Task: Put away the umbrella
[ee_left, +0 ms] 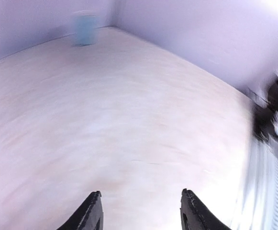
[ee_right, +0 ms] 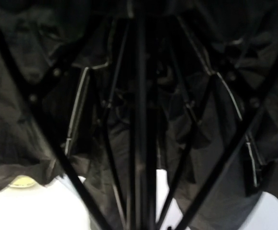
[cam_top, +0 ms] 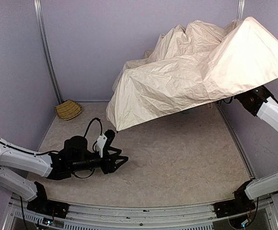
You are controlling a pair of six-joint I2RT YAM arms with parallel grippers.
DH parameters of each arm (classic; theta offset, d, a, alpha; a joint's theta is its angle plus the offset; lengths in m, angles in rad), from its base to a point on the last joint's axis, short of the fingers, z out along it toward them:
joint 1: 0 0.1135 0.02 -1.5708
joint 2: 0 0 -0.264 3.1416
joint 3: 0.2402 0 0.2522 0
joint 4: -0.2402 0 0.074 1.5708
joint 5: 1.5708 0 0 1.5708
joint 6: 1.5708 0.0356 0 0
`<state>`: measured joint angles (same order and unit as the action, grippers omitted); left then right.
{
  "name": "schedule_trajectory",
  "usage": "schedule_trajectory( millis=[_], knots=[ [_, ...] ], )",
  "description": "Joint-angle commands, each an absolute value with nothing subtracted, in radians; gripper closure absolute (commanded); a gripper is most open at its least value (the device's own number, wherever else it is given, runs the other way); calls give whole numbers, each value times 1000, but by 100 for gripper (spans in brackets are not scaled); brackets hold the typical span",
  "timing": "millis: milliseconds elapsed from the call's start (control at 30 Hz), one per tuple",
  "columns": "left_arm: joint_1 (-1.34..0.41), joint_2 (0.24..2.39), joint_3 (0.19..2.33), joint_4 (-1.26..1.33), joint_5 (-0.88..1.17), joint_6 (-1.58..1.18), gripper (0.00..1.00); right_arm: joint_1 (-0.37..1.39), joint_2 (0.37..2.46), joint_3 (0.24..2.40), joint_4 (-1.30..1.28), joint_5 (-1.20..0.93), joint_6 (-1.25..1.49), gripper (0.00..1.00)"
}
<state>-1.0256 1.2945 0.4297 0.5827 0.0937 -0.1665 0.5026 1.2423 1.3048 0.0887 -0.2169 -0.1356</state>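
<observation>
Aloft, umbrella (clear of left jaws)

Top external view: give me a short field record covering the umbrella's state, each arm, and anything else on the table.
umbrella: open, cream canopy tilted over the far-right of the table, lowest tip pointing near-left
left gripper: open, empty, low over the table, close to that tip; contact cannot be told
right arm: reaches under the canopy's right edge; its gripper is hidden there
basket: woven, far-left corner, apart from the umbrella
task status: umbrella not yet folded
</observation>
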Motion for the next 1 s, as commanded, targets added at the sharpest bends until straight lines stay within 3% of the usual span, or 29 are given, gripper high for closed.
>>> schedule_trajectory(
  millis=[0,67,233,400,533,667,967],
  knots=[
    [-813,1276,387,603,-32,-463,50,497,1202,1381,-60,-223,-320,100],
    [-745,1242,357,600,-83,-542,53,497,1207,1411,-133,-241,-392,100],
    [-672,1125,335,533,-245,-570,49,525,1197,1409,-198,-221,-542,100],
    [-666,1024,347,492,-303,-514,46,629,1195,1369,-53,-3,-764,100],
    [-664,988,350,484,-305,-490,45,735,1239,1365,232,256,-1040,100],
    [-664,982,336,497,-295,-507,45,800,1306,1395,342,304,-1206,100],
    [-664,982,293,534,-279,-515,44,946,1472,1113,312,298,-1151,100]
  ],
)
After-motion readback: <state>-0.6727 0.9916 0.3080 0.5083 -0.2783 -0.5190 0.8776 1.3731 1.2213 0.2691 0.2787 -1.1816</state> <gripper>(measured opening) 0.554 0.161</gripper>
